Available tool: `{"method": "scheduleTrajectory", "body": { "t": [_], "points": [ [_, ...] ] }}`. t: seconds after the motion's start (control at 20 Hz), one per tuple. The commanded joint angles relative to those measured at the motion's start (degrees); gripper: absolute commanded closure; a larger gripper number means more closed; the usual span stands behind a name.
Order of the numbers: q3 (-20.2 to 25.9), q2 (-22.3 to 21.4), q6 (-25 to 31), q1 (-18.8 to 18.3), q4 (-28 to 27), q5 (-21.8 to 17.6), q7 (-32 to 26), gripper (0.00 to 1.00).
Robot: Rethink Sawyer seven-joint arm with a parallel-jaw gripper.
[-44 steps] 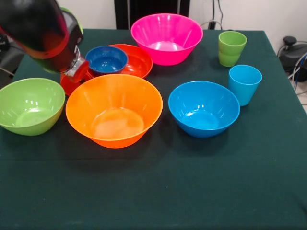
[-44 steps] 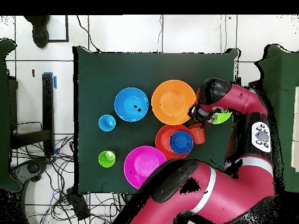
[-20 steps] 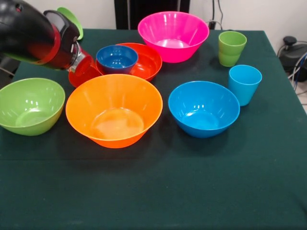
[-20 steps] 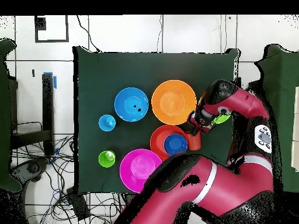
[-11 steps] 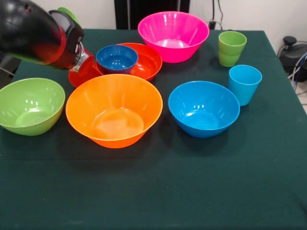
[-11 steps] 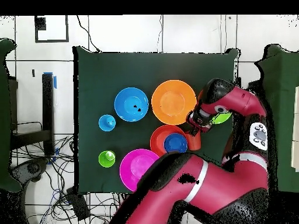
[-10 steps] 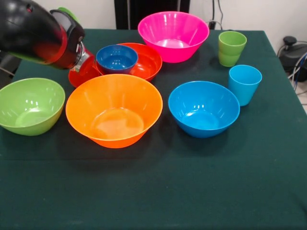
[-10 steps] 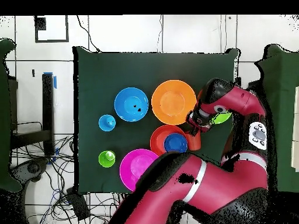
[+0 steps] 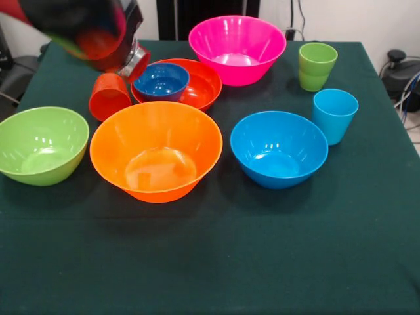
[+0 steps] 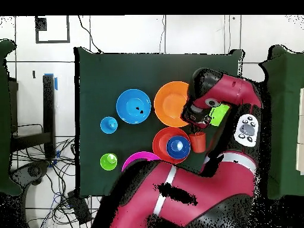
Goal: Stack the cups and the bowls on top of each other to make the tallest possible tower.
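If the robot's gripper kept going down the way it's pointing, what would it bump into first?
Most likely the orange cup, which sits right under the gripper, beside the red-orange bowl. The fingers are blurred, so whether it already touches the cup cannot be told.

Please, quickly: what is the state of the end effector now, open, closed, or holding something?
End effector: cannot be told. It hangs just above the orange cup, which stands on the table, but its tips are hidden.
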Motion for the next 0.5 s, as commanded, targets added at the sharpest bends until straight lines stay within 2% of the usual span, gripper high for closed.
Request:
{"method": "scheduleTrajectory", "body": {
  "t": [0.05,0.15,0.25,0.35,0.5],
  "points": [
    [2.2,-2.7,-10.6,1.7,-2.3,-12.1,-14.0,1.00],
    [3.4,-1.4,-14.3,1.1,-7.2,-17.7,-23.5,1.00],
    [4.7,-0.9,-16.9,0.9,-9.3,-21.0,-27.8,1.00],
    [6.0,-1.2,-19.3,0.8,-8.9,-22.3,-28.0,1.00],
    [7.4,-1.4,-21.4,0.1,-7.5,-21.6,-24.8,1.00]
  ]
}}
